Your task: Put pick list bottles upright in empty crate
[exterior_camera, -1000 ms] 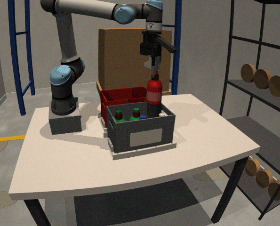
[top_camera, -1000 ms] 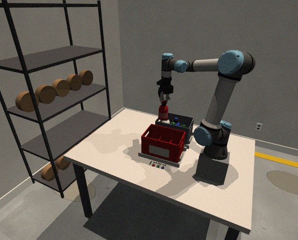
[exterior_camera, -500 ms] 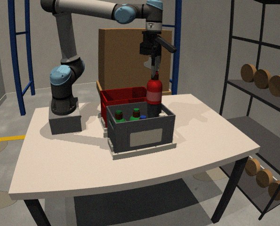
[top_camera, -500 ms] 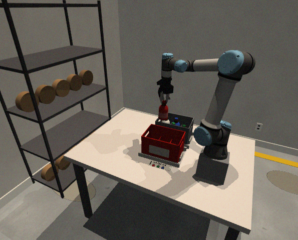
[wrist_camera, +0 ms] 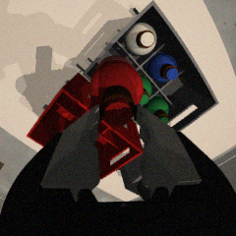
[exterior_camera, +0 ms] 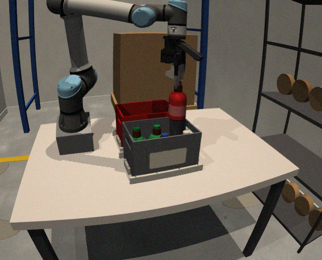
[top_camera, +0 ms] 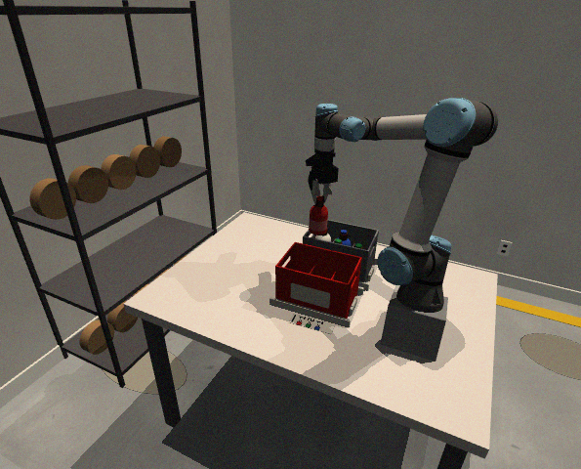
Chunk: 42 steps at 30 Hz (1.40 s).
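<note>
While the exterior view shows the end effector (top_camera: 320, 193) (exterior_camera: 178, 85) (wrist_camera: 117, 106) clamped on the neck of the upright red bottle (top_camera: 318, 218) (exterior_camera: 177, 104) (wrist_camera: 117, 81), its lower part inside the gray crate (top_camera: 370, 254) (exterior_camera: 166, 156) (wrist_camera: 199, 110), the wrist view adds a white bottle (top_camera: 322, 235) (exterior_camera: 186, 131) (wrist_camera: 142, 39), a blue one and two green ones in that crate. Only the top view shows the pick list (top_camera: 311, 322) beside the red crate (top_camera: 316, 287) (exterior_camera: 135, 109) (wrist_camera: 54, 115).

A workshop or lab: below the gripper (top_camera: 321, 195) (exterior_camera: 178, 85) (wrist_camera: 117, 106), a sturdy table (top_camera: 214, 282) (exterior_camera: 99, 195); beyond, concrete floor, yellow floor line (top_camera: 548, 311) (exterior_camera: 14, 158), metal shelving (top_camera: 89, 273) (exterior_camera: 257, 109).
</note>
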{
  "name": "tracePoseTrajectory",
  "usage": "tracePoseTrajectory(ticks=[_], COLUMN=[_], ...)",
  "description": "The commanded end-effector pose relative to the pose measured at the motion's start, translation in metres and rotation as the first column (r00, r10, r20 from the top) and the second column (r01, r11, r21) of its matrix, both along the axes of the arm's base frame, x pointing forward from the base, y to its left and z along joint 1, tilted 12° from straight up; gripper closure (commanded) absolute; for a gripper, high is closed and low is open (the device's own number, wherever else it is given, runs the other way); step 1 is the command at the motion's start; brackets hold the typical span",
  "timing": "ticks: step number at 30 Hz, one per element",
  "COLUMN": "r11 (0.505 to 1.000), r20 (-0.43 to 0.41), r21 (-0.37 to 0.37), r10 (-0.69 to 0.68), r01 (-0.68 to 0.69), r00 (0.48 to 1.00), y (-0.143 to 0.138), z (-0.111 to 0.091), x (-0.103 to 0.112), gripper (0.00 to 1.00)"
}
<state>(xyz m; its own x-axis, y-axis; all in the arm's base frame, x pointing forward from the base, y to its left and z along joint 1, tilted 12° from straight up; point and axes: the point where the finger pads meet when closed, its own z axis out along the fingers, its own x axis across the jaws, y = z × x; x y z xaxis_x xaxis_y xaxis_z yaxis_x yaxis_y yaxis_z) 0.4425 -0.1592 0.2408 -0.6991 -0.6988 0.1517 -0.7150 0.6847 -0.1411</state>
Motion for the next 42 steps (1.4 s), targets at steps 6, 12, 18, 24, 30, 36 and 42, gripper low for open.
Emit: tracePoseTrajectory(ticks=[6,12,18,24,30,36,42], r11=[1.000,1.000,1.000,1.000,1.000,1.000,1.000], r20=[0.010,0.010,0.005,0.005,0.005,0.004,0.004], r21=[-0.007,-0.007,-0.004,-0.004,-0.004,-0.004,-0.004], r10=[0.001,0.001,0.002,0.002,0.002,0.002,0.002], r01=[-0.001,-0.001,-0.002,-0.002,-0.002,-0.002,-0.002], r00=[1.000,1.000,1.000,1.000,1.000,1.000,1.000], y=[-0.001,-0.001,0.008,0.013,0.021,0.028,0.033], z=[0.006,0.006,0.001,0.000,-0.002,-0.003,-0.005], x=[0.002,0.002,-0.007,-0.013,-0.022,-0.031,-0.037], gripper=[1.00,1.00,1.00,1.00,1.00,1.00,1.00])
